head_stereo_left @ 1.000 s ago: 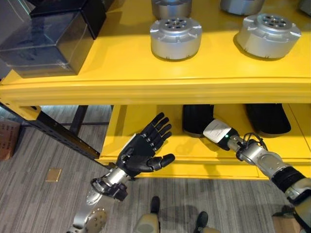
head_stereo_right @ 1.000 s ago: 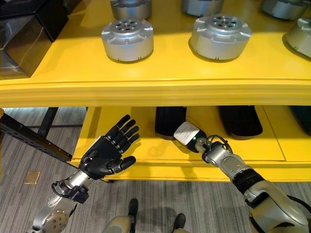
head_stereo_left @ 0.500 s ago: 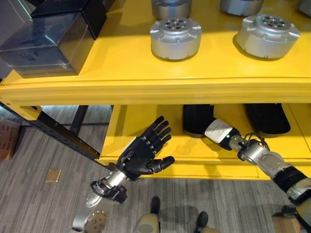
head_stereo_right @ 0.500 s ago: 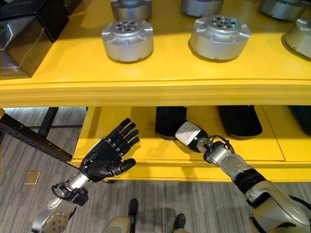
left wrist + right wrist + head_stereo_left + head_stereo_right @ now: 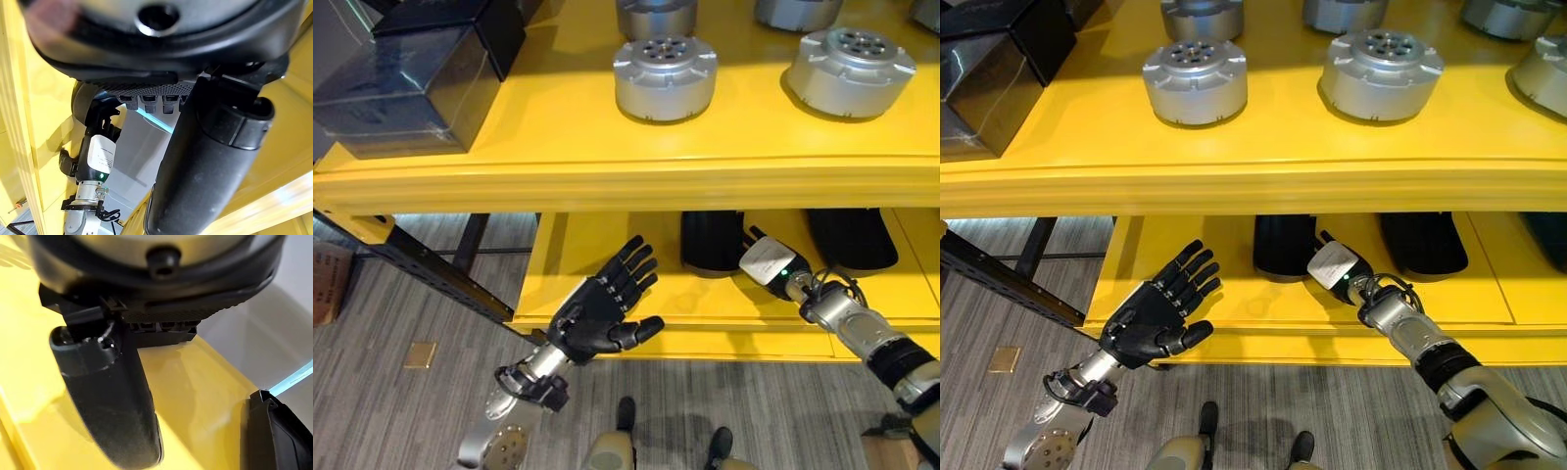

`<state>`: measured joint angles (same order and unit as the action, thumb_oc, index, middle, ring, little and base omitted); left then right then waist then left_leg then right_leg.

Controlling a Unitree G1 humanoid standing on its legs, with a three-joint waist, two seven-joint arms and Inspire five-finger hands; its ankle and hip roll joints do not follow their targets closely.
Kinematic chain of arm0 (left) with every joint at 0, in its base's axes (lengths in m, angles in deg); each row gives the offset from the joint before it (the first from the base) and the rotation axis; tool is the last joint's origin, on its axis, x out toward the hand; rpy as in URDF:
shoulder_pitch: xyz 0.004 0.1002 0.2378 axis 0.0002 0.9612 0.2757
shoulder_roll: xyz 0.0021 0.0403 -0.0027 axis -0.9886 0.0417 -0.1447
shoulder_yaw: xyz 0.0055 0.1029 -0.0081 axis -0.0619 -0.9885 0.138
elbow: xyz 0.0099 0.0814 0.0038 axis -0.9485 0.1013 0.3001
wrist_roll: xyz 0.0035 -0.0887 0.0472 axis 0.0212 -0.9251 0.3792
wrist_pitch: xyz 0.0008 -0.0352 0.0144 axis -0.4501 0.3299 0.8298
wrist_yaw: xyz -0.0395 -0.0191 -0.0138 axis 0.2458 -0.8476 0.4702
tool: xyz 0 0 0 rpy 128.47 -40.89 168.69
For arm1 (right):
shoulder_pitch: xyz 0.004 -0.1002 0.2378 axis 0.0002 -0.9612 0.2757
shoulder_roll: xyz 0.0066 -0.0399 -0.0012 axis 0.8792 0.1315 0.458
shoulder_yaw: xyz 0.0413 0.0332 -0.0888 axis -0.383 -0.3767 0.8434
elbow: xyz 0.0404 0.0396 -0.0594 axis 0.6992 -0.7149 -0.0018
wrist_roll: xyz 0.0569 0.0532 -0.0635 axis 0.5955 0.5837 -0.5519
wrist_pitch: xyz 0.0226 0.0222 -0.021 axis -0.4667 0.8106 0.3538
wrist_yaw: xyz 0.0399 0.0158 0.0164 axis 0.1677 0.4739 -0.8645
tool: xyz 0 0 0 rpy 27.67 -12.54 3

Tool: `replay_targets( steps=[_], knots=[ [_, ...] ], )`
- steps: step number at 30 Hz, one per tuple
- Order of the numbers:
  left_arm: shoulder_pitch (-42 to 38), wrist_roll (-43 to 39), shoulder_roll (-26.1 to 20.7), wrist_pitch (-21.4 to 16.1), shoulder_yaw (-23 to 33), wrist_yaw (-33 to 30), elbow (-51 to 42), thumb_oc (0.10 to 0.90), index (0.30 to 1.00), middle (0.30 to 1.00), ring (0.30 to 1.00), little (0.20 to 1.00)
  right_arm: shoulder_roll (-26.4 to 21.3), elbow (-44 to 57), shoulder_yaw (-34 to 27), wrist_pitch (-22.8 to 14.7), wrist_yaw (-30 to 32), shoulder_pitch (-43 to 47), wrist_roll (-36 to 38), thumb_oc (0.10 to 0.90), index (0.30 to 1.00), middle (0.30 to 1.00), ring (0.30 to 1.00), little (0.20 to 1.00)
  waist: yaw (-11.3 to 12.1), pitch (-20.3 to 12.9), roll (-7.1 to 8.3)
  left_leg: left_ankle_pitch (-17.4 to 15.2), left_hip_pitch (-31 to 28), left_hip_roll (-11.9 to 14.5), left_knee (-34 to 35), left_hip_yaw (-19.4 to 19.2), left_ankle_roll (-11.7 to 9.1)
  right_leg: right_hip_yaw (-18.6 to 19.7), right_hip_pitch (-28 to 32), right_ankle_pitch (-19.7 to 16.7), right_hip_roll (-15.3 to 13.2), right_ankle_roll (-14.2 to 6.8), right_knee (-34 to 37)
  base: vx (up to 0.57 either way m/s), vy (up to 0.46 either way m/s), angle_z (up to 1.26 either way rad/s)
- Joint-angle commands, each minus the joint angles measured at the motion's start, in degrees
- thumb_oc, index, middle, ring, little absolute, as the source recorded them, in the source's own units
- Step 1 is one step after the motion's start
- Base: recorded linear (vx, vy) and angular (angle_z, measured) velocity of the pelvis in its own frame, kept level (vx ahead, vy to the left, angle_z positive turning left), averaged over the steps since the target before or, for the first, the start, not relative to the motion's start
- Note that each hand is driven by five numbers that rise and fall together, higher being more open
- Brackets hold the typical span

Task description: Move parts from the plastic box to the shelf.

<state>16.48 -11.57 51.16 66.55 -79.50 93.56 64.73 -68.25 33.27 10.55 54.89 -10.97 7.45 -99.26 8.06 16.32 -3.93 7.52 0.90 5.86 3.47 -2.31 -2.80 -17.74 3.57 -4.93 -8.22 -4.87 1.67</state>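
Two tiers of yellow shelf [image 5: 607,166] face me, silver parts [image 5: 665,76] resting on top. My left hand [image 5: 599,313] is spread, palm up, before the lower tier; my right hand [image 5: 766,262] reaches inside, fingers unreadable.

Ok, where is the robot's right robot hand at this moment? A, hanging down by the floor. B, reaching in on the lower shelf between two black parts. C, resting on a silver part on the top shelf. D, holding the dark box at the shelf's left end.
B: the right robot hand reaches in on the lower shelf, between the two black parts.
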Motion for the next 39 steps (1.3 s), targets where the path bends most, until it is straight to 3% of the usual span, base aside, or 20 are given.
replay_targets(
  steps=[1, 33, 39],
  knots=[
    [-1.00, -3.80, -0.41, -4.31, 0.83, 3.24, -8.31, 0.900, 1.000, 1.000, 1.000, 1.000, -4.99, -1.21, -1.74, 3.95, 2.14, 4.39, -1.32, 0.900, 1.000, 1.000, 1.000, 1.000, 1.01, -4.96, 1.70, -0.23, -0.32, 1.55, -0.39, 0.86, -1.24, 3.56, -1.02, 3.94, -1.72, 0.43, -5.30, 0.00, 0.000, 0.00],
    [-0.62, -3.95, -0.75, -4.62, 0.35, 2.74, -8.50, 0.900, 1.000, 1.000, 1.000, 1.000, -7.88, -1.48, -2.89, 5.08, 3.34, 5.41, -1.23, 0.900, 1.000, 1.000, 1.000, 1.000, 0.55, -5.25, 1.74, -0.32, -0.97, 1.52, -0.12, 0.72, -1.22, 3.71, -0.72, 4.10, -1.64, 0.44, -5.36, 0.00, 0.000, 0.00],
    [-0.30, -4.40, -0.73, -5.33, 0.32, 2.13, -8.71, 0.900, 1.000, 1.000, 1.000, 1.000, -6.72, 3.45, -4.71, 1.24, 6.70, 4.36, 5.88, 0.900, 1.000, 1.000, 1.000, 1.000, -0.12, -5.25, 1.30, -0.53, -0.97, 1.44, -0.22, 0.52, -1.14, 4.12, -0.89, 4.26, -1.75, 0.41, -5.44, 0.00, 0.000, 0.00]
  ],
)
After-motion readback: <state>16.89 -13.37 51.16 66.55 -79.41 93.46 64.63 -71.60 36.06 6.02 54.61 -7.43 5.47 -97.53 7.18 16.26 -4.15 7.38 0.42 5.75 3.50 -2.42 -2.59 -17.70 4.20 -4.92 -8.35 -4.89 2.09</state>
